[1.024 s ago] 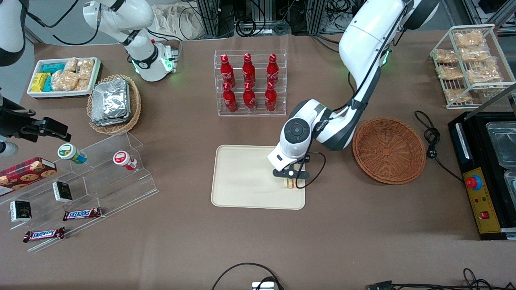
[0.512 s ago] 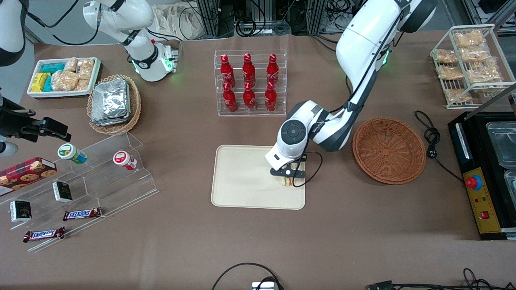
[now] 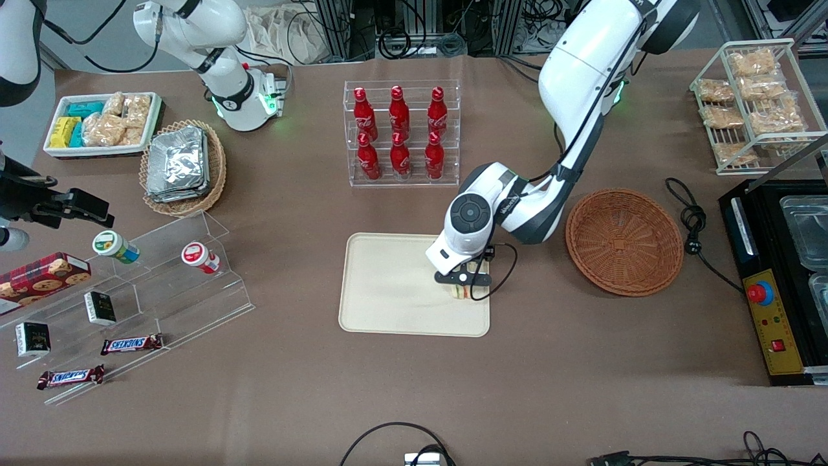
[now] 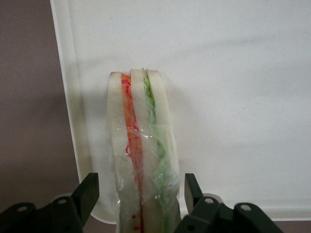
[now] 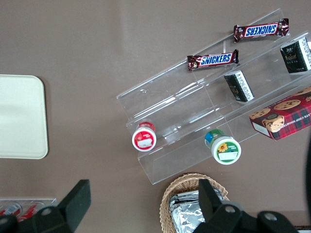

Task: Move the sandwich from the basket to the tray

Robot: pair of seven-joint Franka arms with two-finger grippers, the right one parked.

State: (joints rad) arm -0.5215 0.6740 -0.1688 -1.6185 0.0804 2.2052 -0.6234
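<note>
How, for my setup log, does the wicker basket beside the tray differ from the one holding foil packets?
The basket beside the tray is reddish-brown and empty; the foil-packet basket is lighter tan and full. The reddish-brown one also looks wider than the tan one. Both are round wicker. The hand, open, straddles the sandwich on the tray.

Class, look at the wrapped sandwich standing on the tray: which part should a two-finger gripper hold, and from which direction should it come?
Grip the two flat bread faces of the sandwich, coming down from above. It stands on edge on the tray near the rim, filling stripes facing up, so the broad faces are free. The gripper sits just so: fingers open, one on either side, apart from the bread.
</note>
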